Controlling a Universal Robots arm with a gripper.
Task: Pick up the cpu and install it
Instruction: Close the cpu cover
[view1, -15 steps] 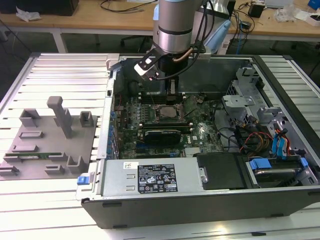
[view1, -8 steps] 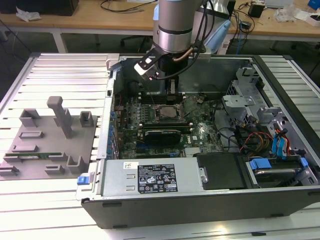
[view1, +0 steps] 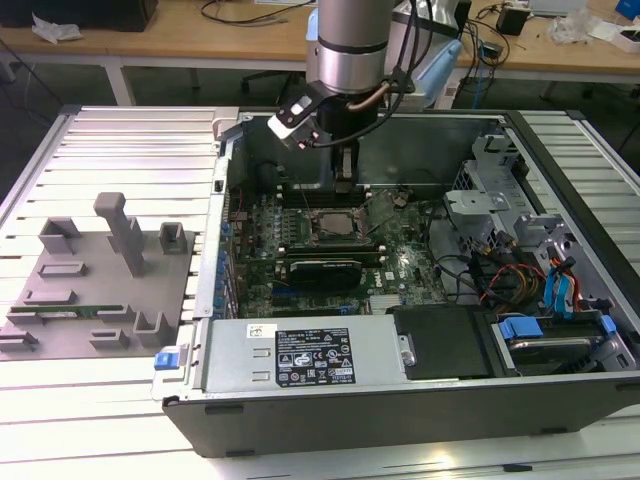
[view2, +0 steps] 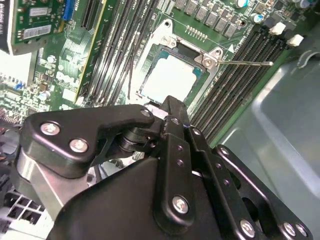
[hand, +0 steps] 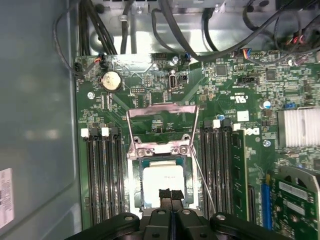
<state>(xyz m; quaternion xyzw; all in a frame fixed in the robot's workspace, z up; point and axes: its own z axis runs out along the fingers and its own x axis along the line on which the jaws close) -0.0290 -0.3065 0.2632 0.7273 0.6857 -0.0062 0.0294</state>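
Tool (hand: 170, 194) is closed, clamped on nothing, hanging right over the socket (hand: 160, 148). Computer case (view1: 400, 425) walls stand high around it, with open room straight above. On the motherboard (hand: 200, 95), memory slots (hand: 100, 175) flank the socket on 2 sides. Its hold-down frame (hand: 161, 107) is swung up and the thin lever (hand: 204, 185) stands free. The cpu (hand: 162, 177) lies flat inside the socket, seemingly seated, so I judge installing nearly done; whether the tool touches it I cannot tell. Any next move calls for a straight rise, clear of frame and lever.
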